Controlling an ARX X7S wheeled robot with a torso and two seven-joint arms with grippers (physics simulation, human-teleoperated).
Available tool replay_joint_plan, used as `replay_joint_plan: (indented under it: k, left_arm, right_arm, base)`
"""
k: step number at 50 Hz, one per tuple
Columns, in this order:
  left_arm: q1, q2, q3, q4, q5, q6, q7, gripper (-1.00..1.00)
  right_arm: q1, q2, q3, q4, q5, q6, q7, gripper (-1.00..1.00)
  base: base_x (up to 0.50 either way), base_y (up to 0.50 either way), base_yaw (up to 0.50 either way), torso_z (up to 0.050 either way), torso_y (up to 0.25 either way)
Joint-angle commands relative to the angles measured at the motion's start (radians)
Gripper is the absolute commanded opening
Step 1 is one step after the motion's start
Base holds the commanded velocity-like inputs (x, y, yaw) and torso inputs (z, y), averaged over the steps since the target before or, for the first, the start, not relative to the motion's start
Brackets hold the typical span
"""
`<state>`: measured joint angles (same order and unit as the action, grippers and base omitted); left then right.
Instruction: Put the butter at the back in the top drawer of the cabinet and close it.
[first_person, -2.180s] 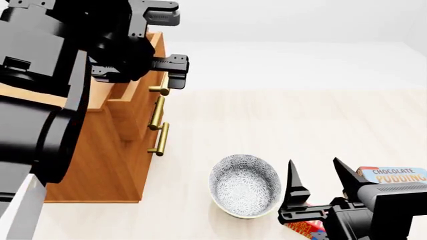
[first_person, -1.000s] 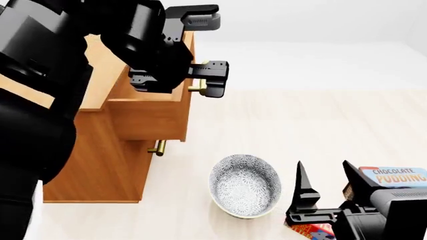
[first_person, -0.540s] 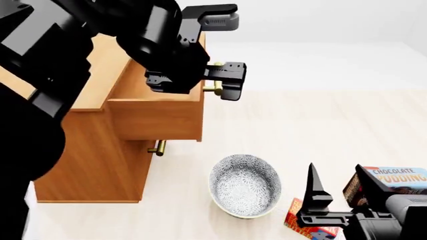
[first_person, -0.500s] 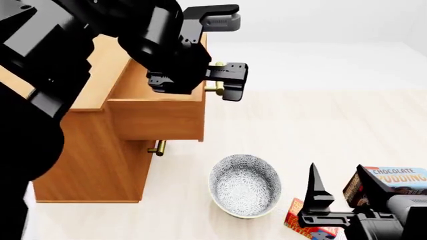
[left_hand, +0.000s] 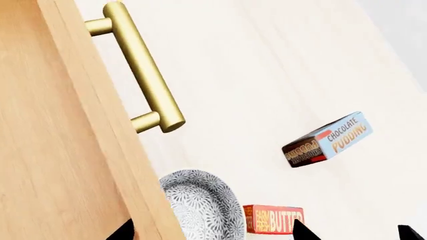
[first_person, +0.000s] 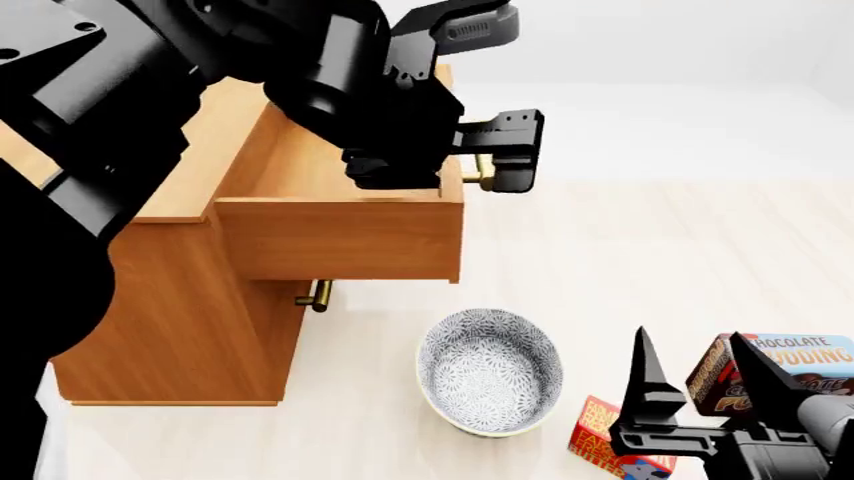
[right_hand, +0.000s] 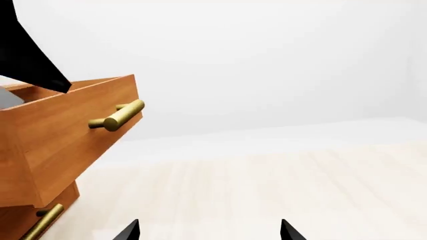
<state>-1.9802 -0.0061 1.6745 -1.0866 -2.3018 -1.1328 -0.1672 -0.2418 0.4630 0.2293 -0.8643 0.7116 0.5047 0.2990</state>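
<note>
The cabinet (first_person: 174, 300) stands at the left with its top drawer (first_person: 340, 240) pulled out. My left gripper (first_person: 518, 150) is open at the drawer's brass handle (first_person: 477, 172). In the left wrist view that handle (left_hand: 143, 75) lies ahead of the left gripper (left_hand: 210, 232), not between the fingers. The butter (first_person: 597, 435) lies on the floor by the bowl, partly behind my right gripper (first_person: 694, 350), which stands open just above it. In the left wrist view the butter (left_hand: 273, 219) lies flat with its lettering showing. The right gripper (right_hand: 209, 231) holds nothing.
A patterned bowl (first_person: 490, 370) sits on the floor between the cabinet and the butter. A Chocolate Pudding box (first_person: 801, 355) lies just beyond my right gripper. A lower drawer's handle (first_person: 315, 295) shows under the pulled-out drawer.
The top drawer has slid out to the right along with my left gripper. My right gripper has shifted right and lower, uncovering more of the butter.
</note>
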Motion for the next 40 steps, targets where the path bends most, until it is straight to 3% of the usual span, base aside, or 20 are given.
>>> replay_joint_plan:
  k: [1, 31, 40]
  left_arm:
    - [-0.007, 0.006, -0.032, 0.017, -0.085, 0.051, 0.06, 1.0]
    - [-0.042, 0.004, -0.029, 0.026, -0.082, 0.044, 0.156, 1.0]
    - [-0.084, -0.132, -0.077, 0.245, -0.127, 0.118, 0.013, 1.0]
  right_arm:
    - [-0.006, 0.003, 0.008, 0.0, 0.009, -0.006, 0.003, 1.0]
    - [-0.017, 0.012, 0.017, 0.005, 0.022, -0.024, 0.004, 1.0]
    - [-0.01, 0.017, 0.011, 0.004, 0.027, -0.02, 0.008, 1.0]
  base:
    - [0.0, 0.0, 0.0, 0.0, 0.0]
    - [0.0, 0.0, 0.0, 0.0, 0.0]
    - [0.0, 0.0, 0.0, 0.0, 0.0]
